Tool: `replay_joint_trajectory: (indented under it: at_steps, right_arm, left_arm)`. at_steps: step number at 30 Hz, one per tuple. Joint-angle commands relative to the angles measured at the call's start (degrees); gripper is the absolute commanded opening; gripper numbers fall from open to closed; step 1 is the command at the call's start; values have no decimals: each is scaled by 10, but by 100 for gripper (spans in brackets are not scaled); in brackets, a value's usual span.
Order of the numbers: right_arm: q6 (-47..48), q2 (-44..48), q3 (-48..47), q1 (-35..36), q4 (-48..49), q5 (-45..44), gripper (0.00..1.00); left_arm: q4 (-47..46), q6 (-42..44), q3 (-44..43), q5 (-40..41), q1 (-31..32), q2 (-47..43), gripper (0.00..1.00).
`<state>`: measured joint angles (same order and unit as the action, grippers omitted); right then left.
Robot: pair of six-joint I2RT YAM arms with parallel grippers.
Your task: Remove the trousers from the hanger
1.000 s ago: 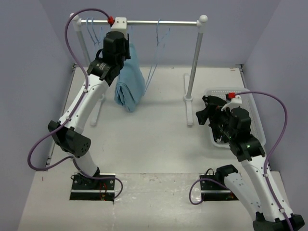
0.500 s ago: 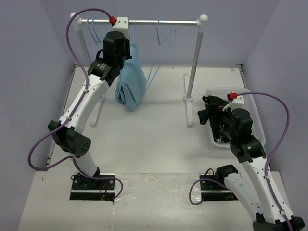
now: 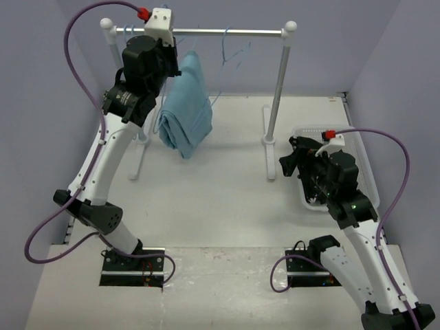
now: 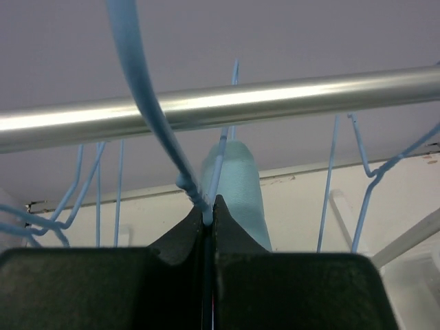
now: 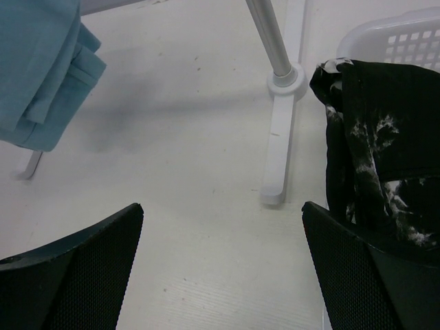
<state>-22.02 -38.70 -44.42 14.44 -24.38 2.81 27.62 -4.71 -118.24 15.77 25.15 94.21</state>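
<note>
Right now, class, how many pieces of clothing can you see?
2: the trousers hang below the rail at left; a black patterned garment drapes over the basket rim at right. Others may hide inside.

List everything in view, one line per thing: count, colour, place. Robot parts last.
trousers: one, sky blue, folded, hanging under the rail's left half
hanger: one, pale blue wire, at the bar
spare hangers: several, pale blue, on the bar
clothes rail: one, white posts, metal bar, far side of table
basket: one, white, table's right side
black garment: one, white-flecked, at basket's edge
table: one, white
left hand: black, shut on hanger
right hand: black, open, near basket
</note>
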Motion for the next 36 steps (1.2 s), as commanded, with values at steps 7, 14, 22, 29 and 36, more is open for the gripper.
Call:
replay_joint_trajectory:
  at_steps: [7,14,22,29,36]
  right_arm:
    - [-11,-10,-15,-1,41,58,99]
    - [28,4,2,19,60,127,99]
    - [116,19,11,211,72,58,99]
    - [152,-51,-5,382,115,-19,99]
    - [167,-163,-63,505,190,-77,99]
  left_arm:
    - [-73,26,-20,-28,-1,-92,0]
    - [-55,-35,100,8,6,-176,0]
    - [-11,-159,243,117,80,-279,0]
    - [48,-233,278,201,145,-300,0]
    - [60,-316,298,227,148,-310,0]
